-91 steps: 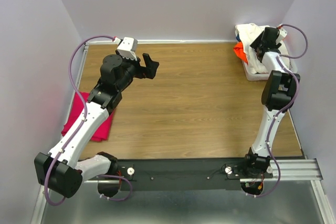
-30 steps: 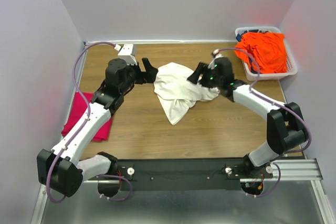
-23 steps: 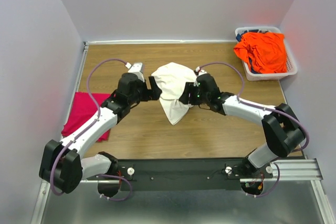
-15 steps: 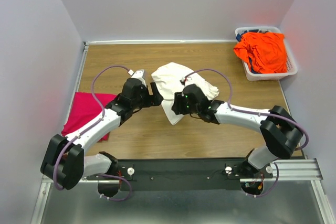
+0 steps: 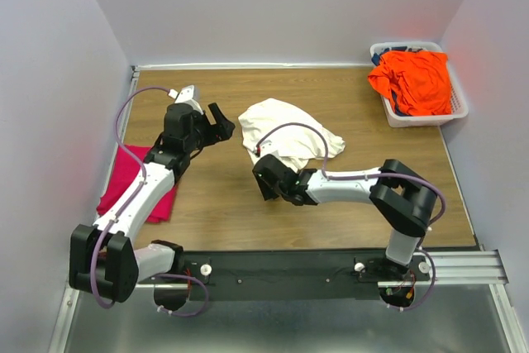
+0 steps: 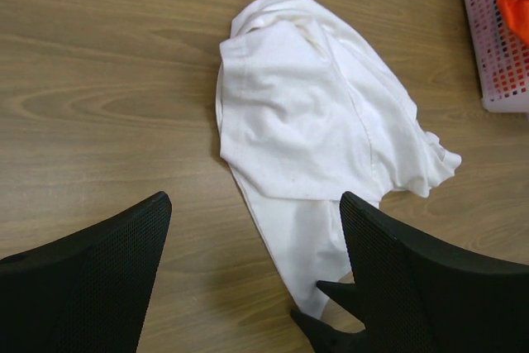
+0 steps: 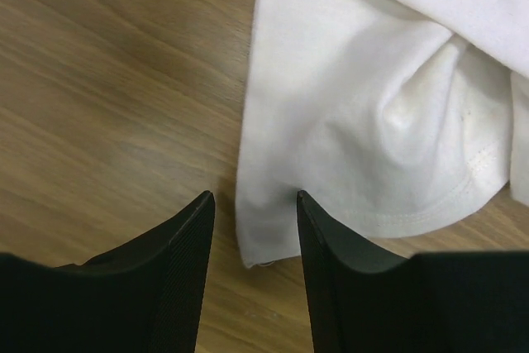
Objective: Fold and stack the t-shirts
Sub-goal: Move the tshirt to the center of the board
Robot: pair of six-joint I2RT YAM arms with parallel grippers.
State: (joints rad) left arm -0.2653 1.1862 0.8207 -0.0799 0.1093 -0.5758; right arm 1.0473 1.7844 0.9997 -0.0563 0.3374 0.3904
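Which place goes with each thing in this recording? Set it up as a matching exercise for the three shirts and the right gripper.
Things:
1. white shirt
2. pink shirt
3. orange shirt
4. right gripper

Places:
A. in the basket at the far right corner
B. at the white shirt's near corner, jaws apart on either side of it
C. crumpled in the middle of the table
D. at the table's left edge, partly under the left arm

Pairs: 1-C, 2-D, 3-A, 4-B

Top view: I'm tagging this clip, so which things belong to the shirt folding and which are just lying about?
Job: cream-white t-shirt, pink t-shirt, orange t-shirt.
Lying about: white lattice basket, wooden table.
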